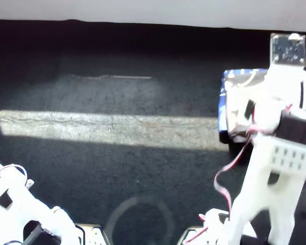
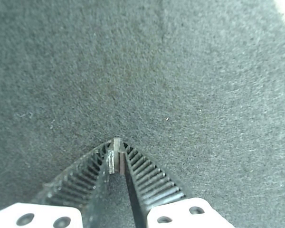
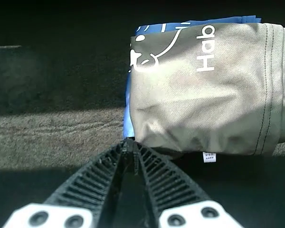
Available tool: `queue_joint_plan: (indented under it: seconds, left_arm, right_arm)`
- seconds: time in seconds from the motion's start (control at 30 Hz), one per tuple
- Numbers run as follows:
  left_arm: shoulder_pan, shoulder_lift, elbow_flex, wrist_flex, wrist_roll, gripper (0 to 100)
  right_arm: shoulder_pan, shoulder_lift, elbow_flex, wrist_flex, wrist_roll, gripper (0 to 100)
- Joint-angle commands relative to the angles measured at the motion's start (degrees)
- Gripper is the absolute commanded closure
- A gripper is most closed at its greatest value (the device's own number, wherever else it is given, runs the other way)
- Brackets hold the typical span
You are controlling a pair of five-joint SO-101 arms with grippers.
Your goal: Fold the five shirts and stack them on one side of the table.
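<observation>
Shirts (image 1: 233, 87) sit folded in one stack at the right side of the bench (image 1: 117, 178). Grey shirt (image 3: 204, 90) is on top, and blue shirt (image 3: 127, 121) sticks out under it along one side edge and the far edge. A small white tag (image 3: 208, 156) hangs off the stack's near edge. Your right pincer (image 3: 129, 145) is clenched, tips together, lined up with the stack's near left corner; you can't tell if it touches or nips cloth. The right arm (image 1: 275, 153) stands over the stack in the high view and covers its right part. Your left pincer (image 2: 115, 148) is clenched too, with nothing held, low over bare dark felt. The left arm (image 1: 20, 214) is at the near left corner, well apart from the stack. A wide stretch of felt lies between them, with a sunlit strip (image 1: 107, 127) running across to the stack's left edge.
</observation>
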Motion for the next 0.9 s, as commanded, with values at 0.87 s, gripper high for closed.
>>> queue_joint_plan:
  seconds: [0.87]
  left_arm:
    - [29.76, -74.15, 4.0, 39.38, -25.32, 99]
  right_arm:
    - [-9.27, -72.13, 87.34, -20.7, -0.35, 98.9]
